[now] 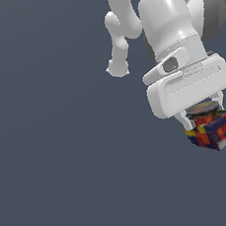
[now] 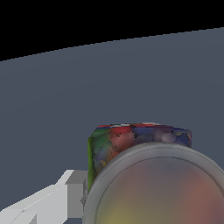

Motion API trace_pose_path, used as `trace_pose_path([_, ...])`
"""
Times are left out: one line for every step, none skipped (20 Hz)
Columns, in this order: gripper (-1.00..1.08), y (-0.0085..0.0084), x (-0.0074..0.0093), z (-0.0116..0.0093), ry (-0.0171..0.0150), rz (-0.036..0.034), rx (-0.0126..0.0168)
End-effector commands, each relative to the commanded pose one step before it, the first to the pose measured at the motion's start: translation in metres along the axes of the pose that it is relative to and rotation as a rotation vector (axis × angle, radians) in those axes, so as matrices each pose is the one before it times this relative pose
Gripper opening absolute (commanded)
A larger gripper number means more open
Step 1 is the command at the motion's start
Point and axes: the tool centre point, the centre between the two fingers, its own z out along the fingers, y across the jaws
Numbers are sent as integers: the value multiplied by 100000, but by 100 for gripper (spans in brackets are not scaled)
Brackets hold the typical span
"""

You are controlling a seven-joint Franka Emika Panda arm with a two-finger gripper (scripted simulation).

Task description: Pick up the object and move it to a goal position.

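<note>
Gripper [image 1: 208, 127] tilted, jaws spread wide around the cube [image 1: 213, 130], which hangs off the surface at the exterior view's right edge, apparently clamped for carrying toward a goal that is not marked in either view. Cube small and blocky, faced with red, blue, yellow, green and white squares, topped by a round dark-rimmed disc.

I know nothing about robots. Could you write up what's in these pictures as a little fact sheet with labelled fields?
Arm: one white robot arm, reaching in from the exterior view's top
Pincer: pincer closed around the object
Object: blocky item patterned with red, blue, yellow, green and white squares, with a round dark-rimmed top
Object state: gripped and tilted; whether it touches the floor is unclear
Surroundings: plain grey-blue floor
Goal marker: none visible
</note>
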Motion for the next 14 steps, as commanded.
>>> trace_pose_path([-100, -442, 869, -580, 2272, -1487, 1040])
trace_pose_path([-100, -128, 209, -151, 613, -404, 378])
trace_pose_path([-100, -117, 191, -137, 562, -371, 351])
trace_pose_path([-100, -107, 174, -125, 513, -338, 322])
trace_pose_path([-100, -97, 157, -113, 463, -304, 291])
trace_pose_path([-100, -87, 140, -101, 412, -271, 259])
trace_pose_path([-100, -74, 121, -86, 357, -235, 226])
trace_pose_path([-100, -66, 104, -75, 308, -202, 196])
trace_pose_path([-100, -53, 84, -60, 251, -165, 163])
trace_pose_path([-100, -43, 65, -47, 198, -131, 133])
trace_pose_path([-100, -33, 46, -34, 144, -96, 103])
trace_pose_path([-100, -22, 27, -19, 88, -60, 73])
trace_pose_path([-100, -6, 4, -2, 27, -20, 35])
trace_pose_path([-100, -5, -2, -10, 0, 0, 0])
